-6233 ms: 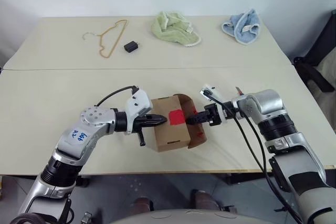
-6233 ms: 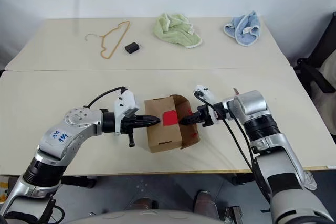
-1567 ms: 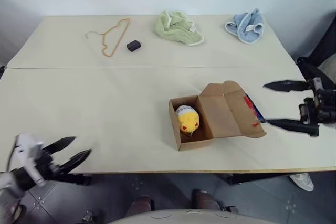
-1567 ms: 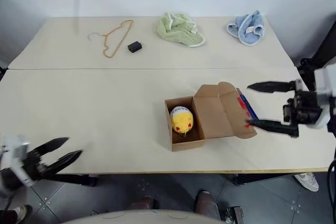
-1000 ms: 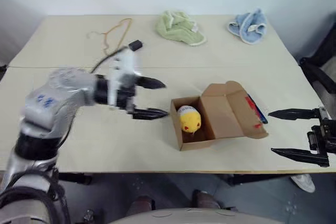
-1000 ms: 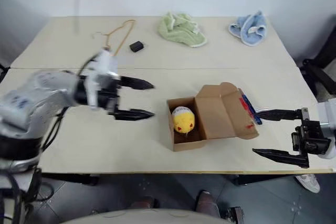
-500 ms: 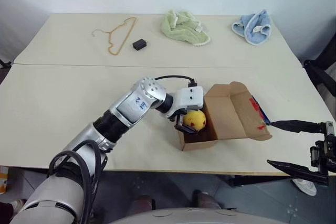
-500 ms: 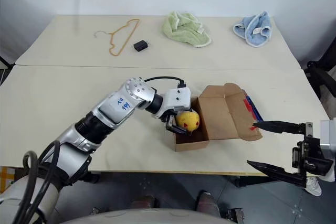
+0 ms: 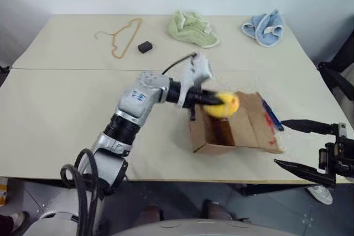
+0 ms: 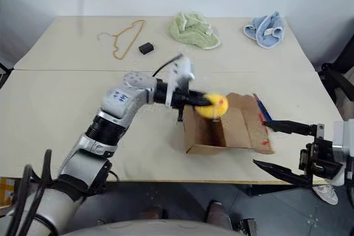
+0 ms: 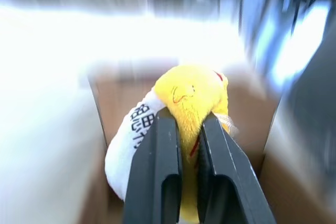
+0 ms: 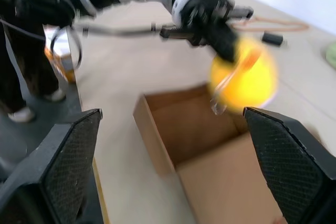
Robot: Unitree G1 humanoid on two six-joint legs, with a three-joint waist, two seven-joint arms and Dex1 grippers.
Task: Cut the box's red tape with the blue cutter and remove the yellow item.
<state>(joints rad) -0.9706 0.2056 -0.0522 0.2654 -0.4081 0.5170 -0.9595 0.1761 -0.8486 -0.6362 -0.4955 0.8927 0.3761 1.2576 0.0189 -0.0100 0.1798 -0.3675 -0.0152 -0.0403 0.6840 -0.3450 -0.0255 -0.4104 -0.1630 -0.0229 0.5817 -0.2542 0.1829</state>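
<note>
- Yellow plush is what your left gripper (image 11: 191,129) has clenched between its fingers: the yellow item (image 9: 222,105) hangs just above the box (image 9: 207,135), clear of the cardboard walls.
- Carry it well away from the box before you let go; the pinch looks narrow, taken on one side of the ball in the left wrist view, so move smoothly or it may slip.
- Pick a bare stretch of the table (image 9: 66,114) for the set-down.
- Your right gripper (image 9: 310,150) hangs spread wide, grasping nothing, near the table's front edge beside the box.
- The box's compartment looks empty now, its flap (image 9: 260,125) folded out with the red tape (image 9: 270,120) on it.
- The blue cutter (image 9: 273,119) lies just beyond that flap.
</note>
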